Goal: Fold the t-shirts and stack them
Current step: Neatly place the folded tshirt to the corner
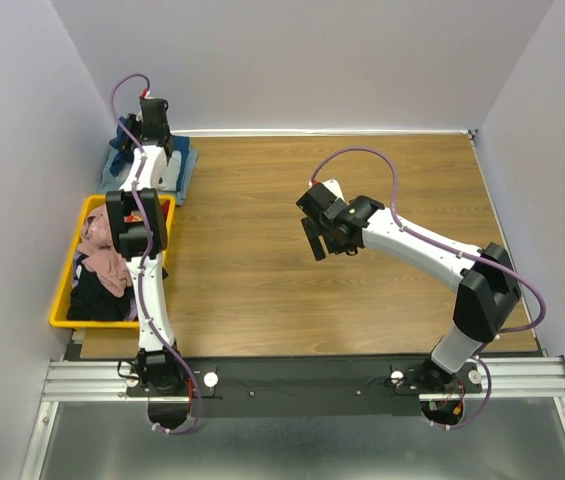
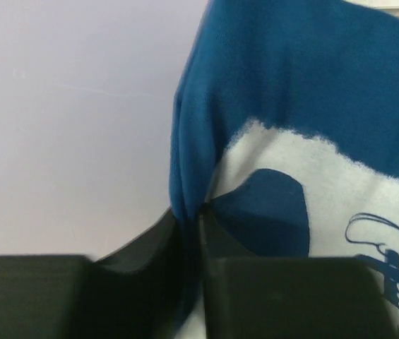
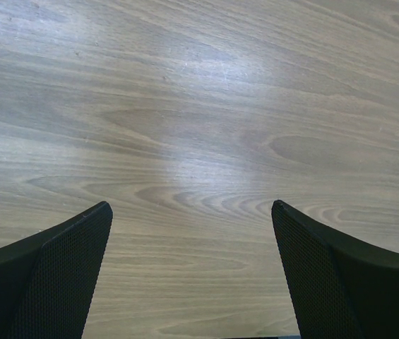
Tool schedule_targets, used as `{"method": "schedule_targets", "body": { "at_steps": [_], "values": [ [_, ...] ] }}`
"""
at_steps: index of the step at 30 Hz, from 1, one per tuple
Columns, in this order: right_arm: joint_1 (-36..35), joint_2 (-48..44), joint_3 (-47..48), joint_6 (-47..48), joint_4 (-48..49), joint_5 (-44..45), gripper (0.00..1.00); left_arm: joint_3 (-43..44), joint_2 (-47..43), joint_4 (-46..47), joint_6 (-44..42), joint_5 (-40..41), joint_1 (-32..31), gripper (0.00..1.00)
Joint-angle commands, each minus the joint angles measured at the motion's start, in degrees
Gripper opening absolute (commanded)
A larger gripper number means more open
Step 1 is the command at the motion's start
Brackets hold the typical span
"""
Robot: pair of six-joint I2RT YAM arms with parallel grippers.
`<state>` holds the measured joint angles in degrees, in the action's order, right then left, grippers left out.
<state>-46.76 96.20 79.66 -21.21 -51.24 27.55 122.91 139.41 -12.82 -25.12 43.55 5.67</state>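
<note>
Nearest the left wrist lens: your left gripper [image 2: 192, 272], its black fingers [image 2: 291, 296] almost together. A fold of the dark navy cotton t-shirt with a white cartoon print [image 2: 291, 85] is pinched in the narrow gap between them. The rest of that shirt spreads toward 1 o'clock in that view, with a pale lilac wall [image 2: 72, 127] at 10 o'clock.

Top view: the left arm is stretched out to the far left corner of the brown wood-grain table [image 1: 262, 290], at 10 o'clock. Blue cloth [image 1: 186, 165] lies flat there under the gripper. It looks to have more than one layer; you cannot tell how many.

At 9 o'clock, against the table's left edge, sits the yellow rectangular plastic bin [image 1: 65, 290]. It holds a crumpled pink t-shirt [image 1: 102, 255] on top of a black t-shirt [image 1: 97, 302].

Your right gripper [image 3: 192, 212] hangs above bare wood near the table's middle, well apart from all the cloth. Its jaws are spread wide and grip nothing.
</note>
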Motion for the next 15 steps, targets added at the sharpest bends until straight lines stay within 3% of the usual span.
{"method": "schedule_targets", "body": {
  "at_steps": [1, 4, 7, 11, 15],
  "values": [
    [0.2, 0.7, 2.0, -1.7, -2.2, 0.8, 1.00, -0.7, 0.8, 3.3, 0.0, 3.8, 1.3, 0.60],
    [0.3, 0.9, 2.1, -1.7, -2.5, 0.7, 1.00, -0.7, 0.0, 2.4, 2.1, 2.4, 1.3, 0.78],
    [0.2, 0.6, 2.1, -2.0, -2.5, 1.1, 1.00, 0.5, -2.2, 0.4, 6.7, -1.3, 1.2, 0.81],
    [0.3, 0.0, 1.7, -2.5, -2.5, 3.5, 1.00, 2.2, -6.4, -3.5, 14.7, -12.4, 0.7, 0.81],
    [0.3, -1.4, 1.3, -3.6, -2.5, 7.0, 1.00, 0.8, -14.2, -4.9, 24.8, -31.2, -1.2, 0.81]
  ]
}}
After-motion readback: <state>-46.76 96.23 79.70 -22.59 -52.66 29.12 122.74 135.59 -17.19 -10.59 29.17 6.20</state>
